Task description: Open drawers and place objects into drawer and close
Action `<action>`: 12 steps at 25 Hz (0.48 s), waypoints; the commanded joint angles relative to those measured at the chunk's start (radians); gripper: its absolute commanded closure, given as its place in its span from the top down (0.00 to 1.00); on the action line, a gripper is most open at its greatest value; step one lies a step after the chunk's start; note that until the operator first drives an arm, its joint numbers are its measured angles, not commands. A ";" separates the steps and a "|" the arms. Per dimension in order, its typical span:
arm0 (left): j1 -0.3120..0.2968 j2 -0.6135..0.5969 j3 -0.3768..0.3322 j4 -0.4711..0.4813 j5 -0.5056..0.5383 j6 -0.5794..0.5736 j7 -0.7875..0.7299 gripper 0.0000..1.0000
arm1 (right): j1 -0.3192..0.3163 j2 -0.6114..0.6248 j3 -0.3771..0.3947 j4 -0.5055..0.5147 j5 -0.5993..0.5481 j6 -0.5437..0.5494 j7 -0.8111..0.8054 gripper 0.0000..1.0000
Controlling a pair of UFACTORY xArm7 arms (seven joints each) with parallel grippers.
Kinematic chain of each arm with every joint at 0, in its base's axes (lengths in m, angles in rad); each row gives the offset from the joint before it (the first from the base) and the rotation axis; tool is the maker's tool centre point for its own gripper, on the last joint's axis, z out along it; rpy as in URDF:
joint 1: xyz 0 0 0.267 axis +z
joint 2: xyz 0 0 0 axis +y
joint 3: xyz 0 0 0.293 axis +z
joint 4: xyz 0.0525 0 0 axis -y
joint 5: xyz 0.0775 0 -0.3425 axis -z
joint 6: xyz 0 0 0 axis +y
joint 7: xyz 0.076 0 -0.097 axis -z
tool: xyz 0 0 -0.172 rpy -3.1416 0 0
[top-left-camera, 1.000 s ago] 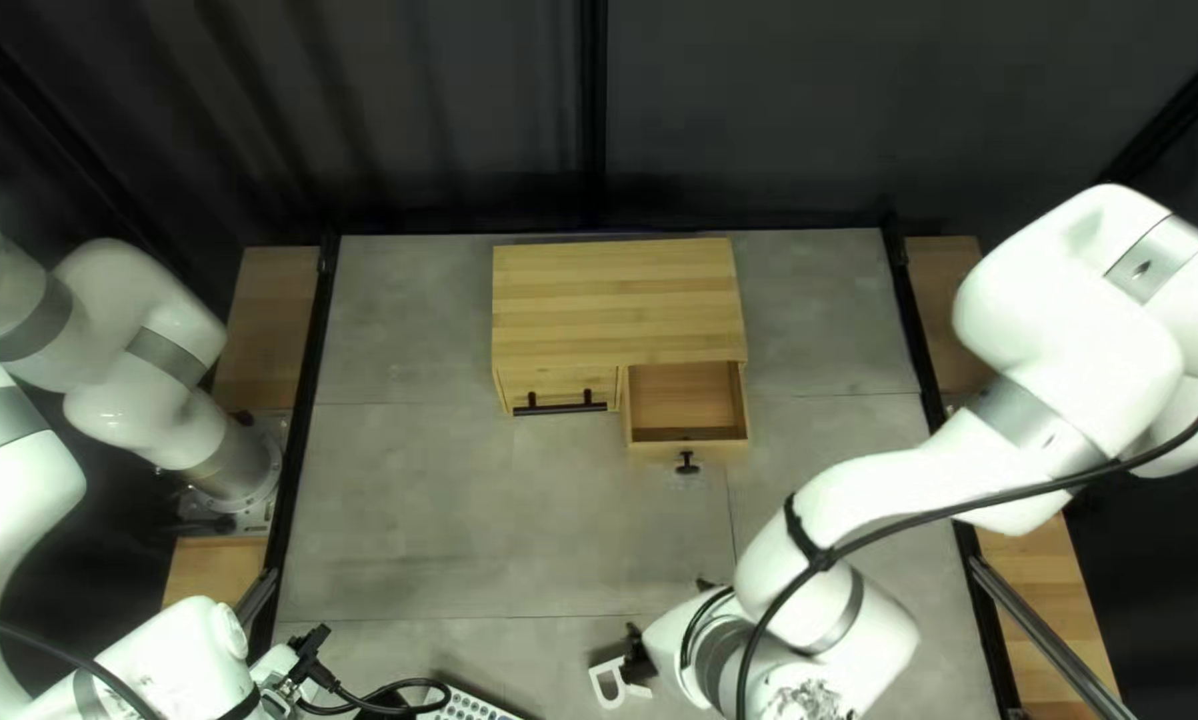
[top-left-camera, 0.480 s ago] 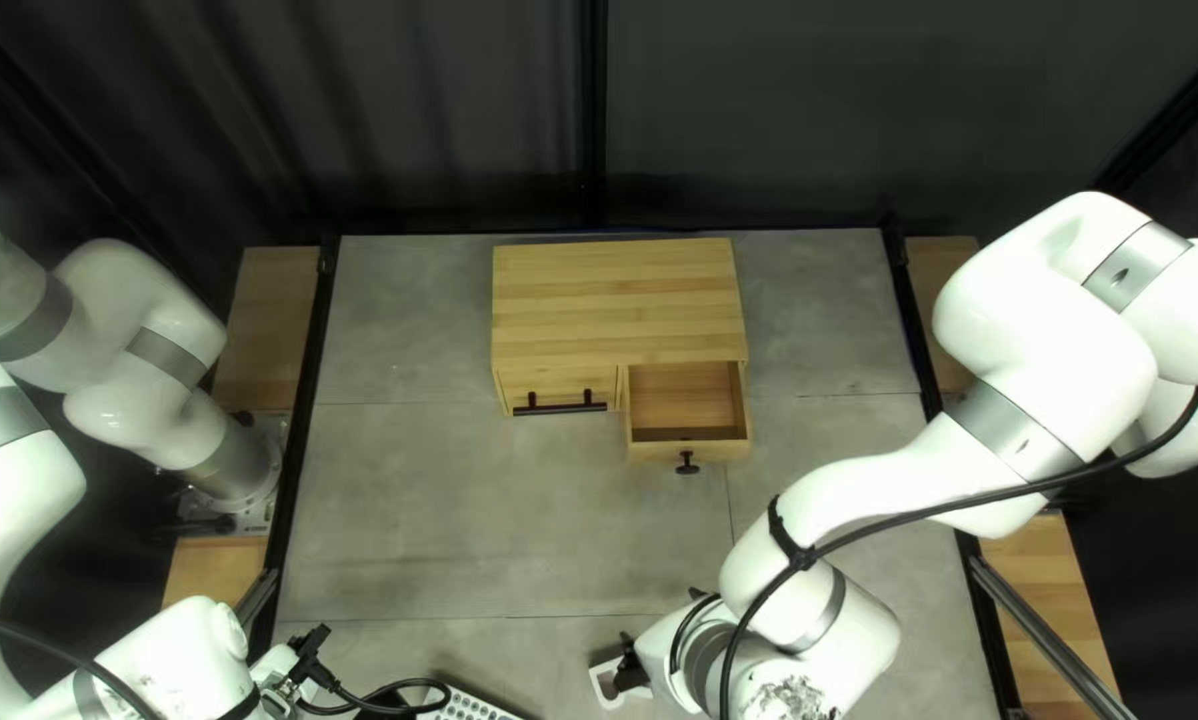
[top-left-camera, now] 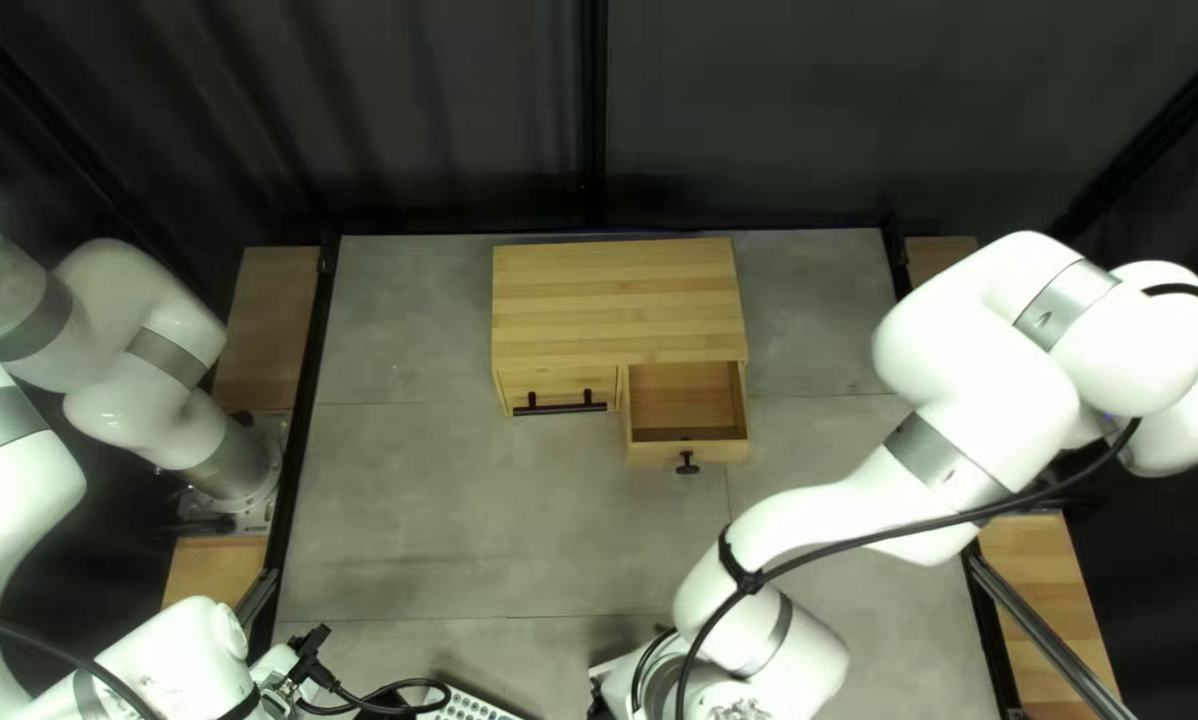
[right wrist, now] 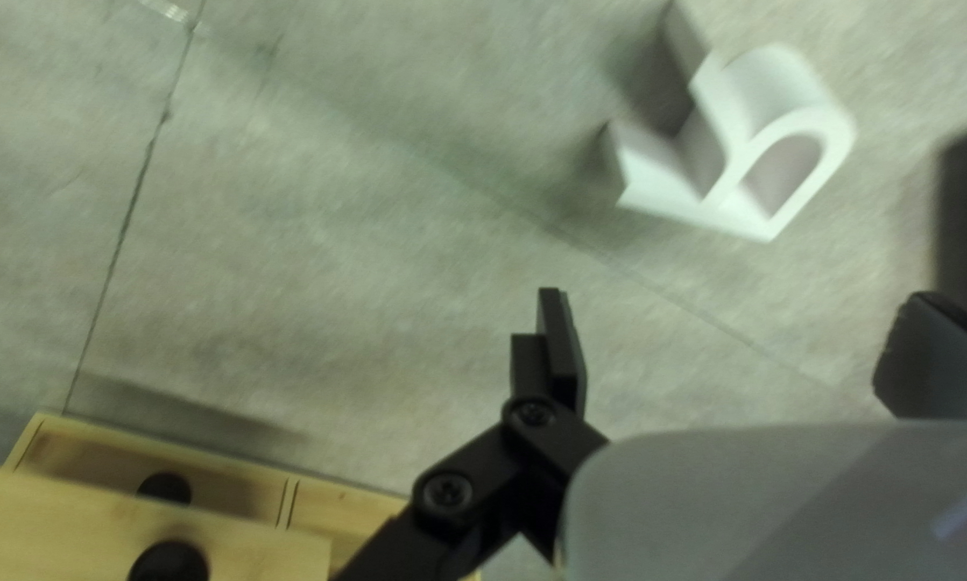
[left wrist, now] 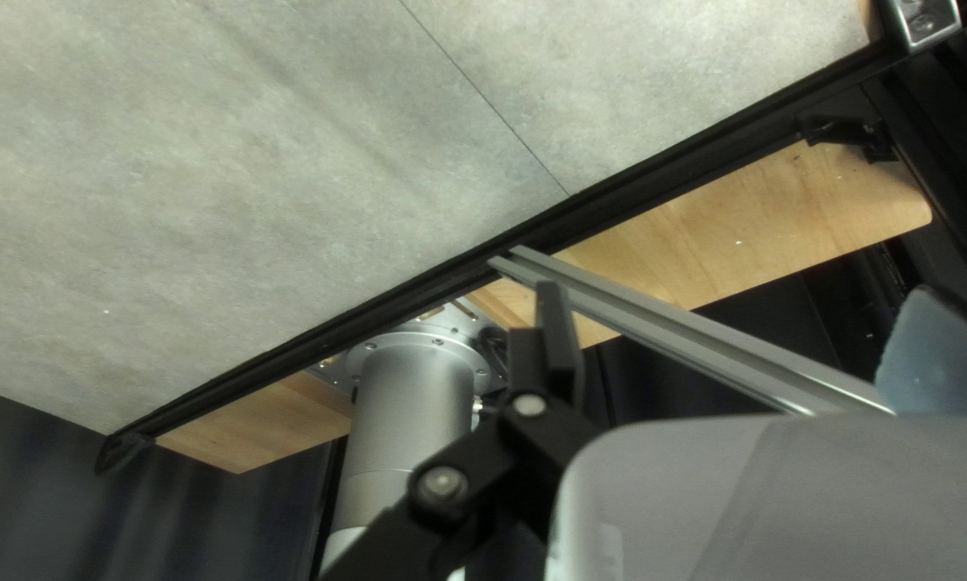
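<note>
Gray tabletop point(top-left-camera: 492, 507), white letter R point(right wrist: 736, 156), open drawer point(top-left-camera: 652, 452).

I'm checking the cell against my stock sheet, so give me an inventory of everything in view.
Drawer cabinet: 1, light wood, toward the table's far edge
Open drawer: 1, light wood, cabinet's right side in the top left view
Knobs: 2 visible, black, cabinet front
Bar handle: 1 visible, dark, left of the open drawer
Letter R: 1, white, on the table ahead of the right hand
Table: 1, grey
Side boards: wood, both side edges
Metal rails: 2, grey, one per side
Cables: several, black, mostly along the arms
Curtain: dark, behind the table
Arms: 2, white, grey bands, bases left and right
Hands: 2, black, left and right, both open
</note>
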 commanded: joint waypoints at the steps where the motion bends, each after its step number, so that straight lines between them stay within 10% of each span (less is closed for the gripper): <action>1: 0.000 0.000 0.000 0.000 0.000 0.000 0.000 1.00 | -0.024 0.035 0.004 0.009 0.036 -0.061 0.038 1.00; 12: 0.000 0.000 0.000 0.000 0.000 0.000 0.000 1.00 | -0.055 0.075 0.013 0.043 0.102 -0.026 0.041 1.00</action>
